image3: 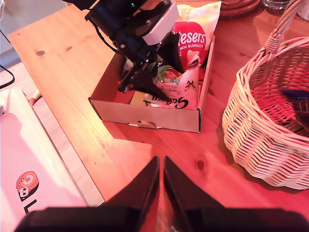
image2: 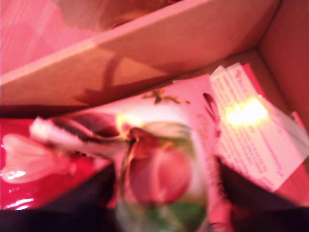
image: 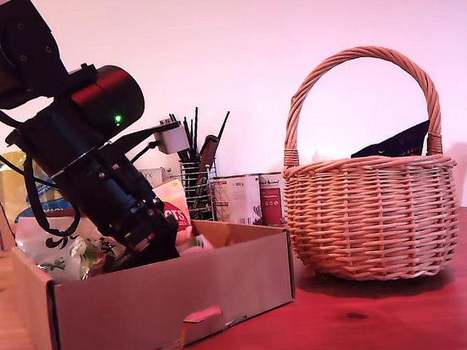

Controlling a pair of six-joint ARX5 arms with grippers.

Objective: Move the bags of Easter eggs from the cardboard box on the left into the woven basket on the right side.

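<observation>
My first tool (image3: 145,79) down inside cardboard box (image: 171,307), reaching white bag (image2: 159,164); grip state unclear. My second tool (image3: 161,186) fingers together, idle above bench (image3: 145,150), beside woven basket (image: 372,213).

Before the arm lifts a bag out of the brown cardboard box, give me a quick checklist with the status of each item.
1. My first gripper down inside the shallow brown cardboard box: ok.
2. Its jaws closed on the white pouch with green-red print: cannot tell, blurred.
3. Round tan wicker basket upright with room inside: ok.
4. My second gripper away from the box, jaws shut: ok.
5. Dark blue pouch already in the basket: ok.
</observation>
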